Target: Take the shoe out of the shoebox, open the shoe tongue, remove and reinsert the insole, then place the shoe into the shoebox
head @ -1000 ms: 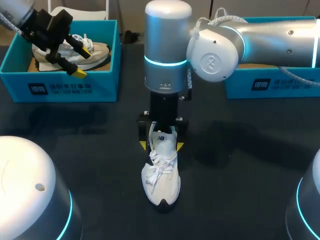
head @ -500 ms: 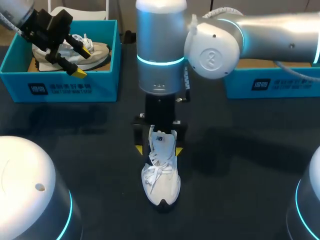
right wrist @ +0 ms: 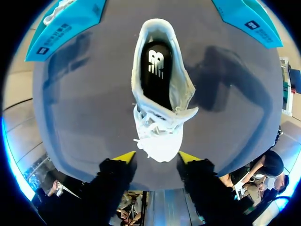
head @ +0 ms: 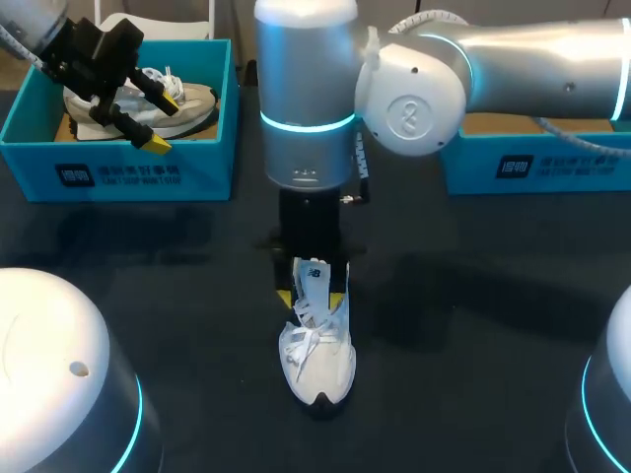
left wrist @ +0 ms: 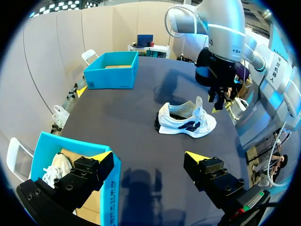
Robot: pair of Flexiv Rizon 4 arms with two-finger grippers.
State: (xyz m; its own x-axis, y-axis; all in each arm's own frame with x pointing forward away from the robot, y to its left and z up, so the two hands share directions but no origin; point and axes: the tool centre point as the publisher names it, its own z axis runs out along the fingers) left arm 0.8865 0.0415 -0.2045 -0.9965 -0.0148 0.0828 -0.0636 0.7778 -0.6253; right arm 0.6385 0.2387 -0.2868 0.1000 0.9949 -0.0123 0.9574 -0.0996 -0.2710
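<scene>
A white shoe [head: 317, 360] stands on its sole mid-table, toe towards the near edge, tongue raised. Seen from above in the right wrist view, the shoe [right wrist: 157, 127] shows its black insole [right wrist: 155, 70] lying inside. My right gripper [head: 312, 299] hangs straight down over the laced front. Its yellow tips are still apart above the shoe, and my right gripper [right wrist: 157, 156] is still closing. My left gripper [head: 166, 122] hovers open and empty over the left blue shoebox [head: 128, 172]. The left wrist view shows the shoe [left wrist: 186, 123] sideways, far ahead of my left gripper [left wrist: 146, 155].
A beige shoe [head: 192, 103] lies in the left shoebox. A second blue shoebox [head: 532, 168] stands at the back right, behind my right arm. Dark bare tabletop [head: 473, 325] surrounds the white shoe.
My right gripper has risen over the shoe's front and its fingers have narrowed from wide open to about half open. The left arm has not moved.
</scene>
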